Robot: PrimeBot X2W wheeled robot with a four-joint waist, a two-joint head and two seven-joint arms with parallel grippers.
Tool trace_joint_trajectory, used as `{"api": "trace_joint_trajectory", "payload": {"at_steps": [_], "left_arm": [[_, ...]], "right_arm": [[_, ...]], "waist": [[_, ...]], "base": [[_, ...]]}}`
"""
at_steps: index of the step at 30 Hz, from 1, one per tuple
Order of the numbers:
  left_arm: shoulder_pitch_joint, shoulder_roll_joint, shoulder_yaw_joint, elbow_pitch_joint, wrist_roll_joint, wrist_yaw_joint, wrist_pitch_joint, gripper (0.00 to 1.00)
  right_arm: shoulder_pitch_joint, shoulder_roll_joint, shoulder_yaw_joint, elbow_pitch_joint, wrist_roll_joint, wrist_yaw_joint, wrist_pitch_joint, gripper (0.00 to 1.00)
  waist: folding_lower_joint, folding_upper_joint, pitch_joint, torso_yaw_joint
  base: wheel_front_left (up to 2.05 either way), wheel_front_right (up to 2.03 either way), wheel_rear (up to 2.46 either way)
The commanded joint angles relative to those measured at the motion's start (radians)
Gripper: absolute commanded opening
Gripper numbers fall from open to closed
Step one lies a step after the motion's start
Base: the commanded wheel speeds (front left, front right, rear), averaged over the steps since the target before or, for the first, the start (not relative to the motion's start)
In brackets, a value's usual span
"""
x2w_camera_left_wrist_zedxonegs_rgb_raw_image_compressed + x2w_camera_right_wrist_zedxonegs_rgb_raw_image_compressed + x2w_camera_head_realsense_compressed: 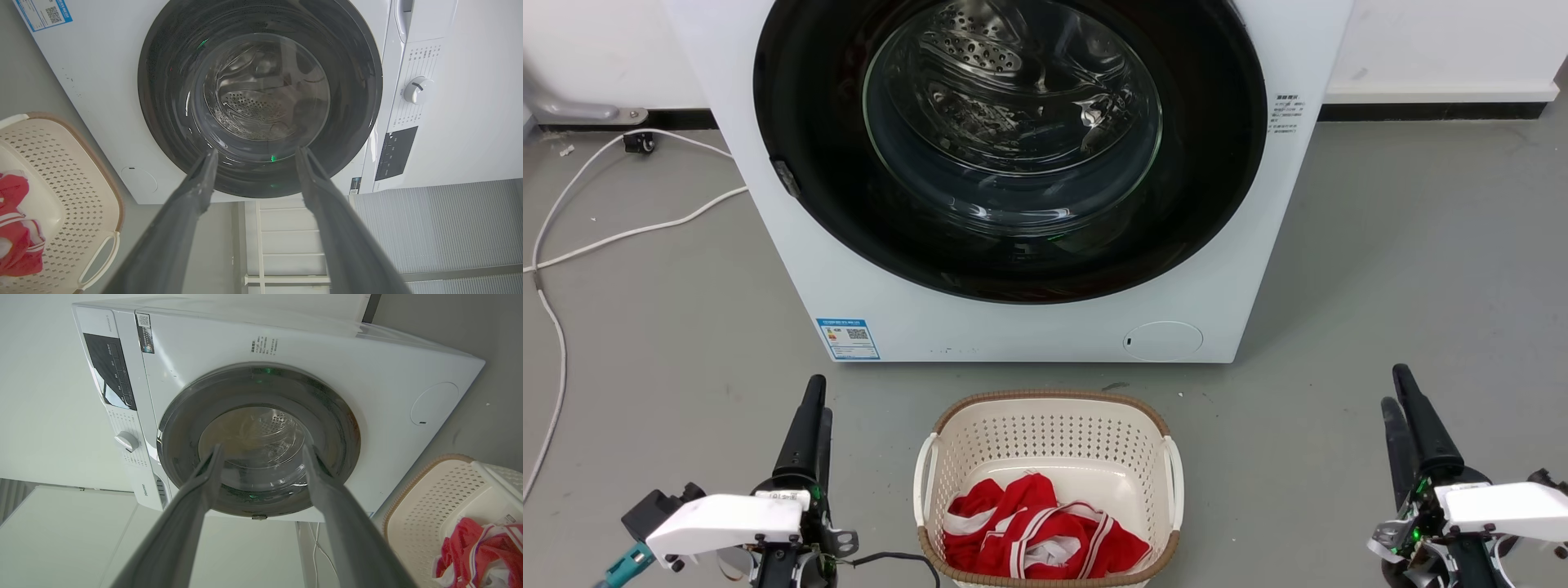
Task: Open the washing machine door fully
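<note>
We see a grey floor (1421, 269) carrying three things. At twelve o'clock in the head view the white washing machine (1029, 331) stands on it, back near the wall. At six o'clock sits the cream perforated basket (1045, 402), just in front of the machine. A white cable (629, 233) trails across the floor at nine to ten o'clock.

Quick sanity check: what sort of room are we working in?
Probably a laundry corner in a bare utility room: a white front-loading washing machine against the wall, a cream laundry basket holding red-and-white clothing on the grey floor before it, and a white cable trailing beside it.
</note>
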Motion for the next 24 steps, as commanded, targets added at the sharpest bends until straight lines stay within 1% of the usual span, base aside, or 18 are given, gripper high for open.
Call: {"api": "trace_joint_trajectory", "payload": {"at_steps": [1, 5, 12, 13, 24], "left_arm": [[-0.025, 0.007, -0.003, -0.031, 0.043, -0.001, -0.013, 1.00], [-0.027, 0.005, -0.003, -0.056, 0.122, -0.002, -0.030, 1.00], [-0.032, 0.003, 0.003, -0.097, 0.275, -0.002, -0.058, 1.00], [-0.035, 0.003, 0.004, -0.118, 0.373, -0.002, -0.073, 1.00], [-0.044, 0.019, -0.008, -0.139, 0.619, -0.002, -0.110, 1.00]], "right_arm": [[-0.015, -0.002, -0.002, -0.032, -0.041, 0.000, -0.012, 1.00], [-0.014, -0.001, -0.009, -0.062, -0.129, 0.000, -0.028, 1.00], [-0.005, -0.001, -0.011, -0.126, -0.319, 0.000, -0.056, 1.00], [0.000, 0.000, -0.004, -0.160, -0.438, 0.000, -0.070, 1.00], [0.029, 0.001, 0.030, -0.218, -0.738, 0.000, -0.108, 1.00]], "waist": [[0.0000, 0.0000, 0.000, 0.000], [0.0000, 0.0000, 0.001, 0.002], [0.0000, 0.0000, 0.003, 0.003], [0.0000, 0.0000, 0.003, 0.003], [0.0000, 0.0000, 0.003, 0.000]], "base": [[0.00, 0.00, 0.00], [0.00, 0.00, 0.00], [0.00, 0.00, 0.00], [0.00, 0.00, 0.00], [0.00, 0.00, 0.00]]}}
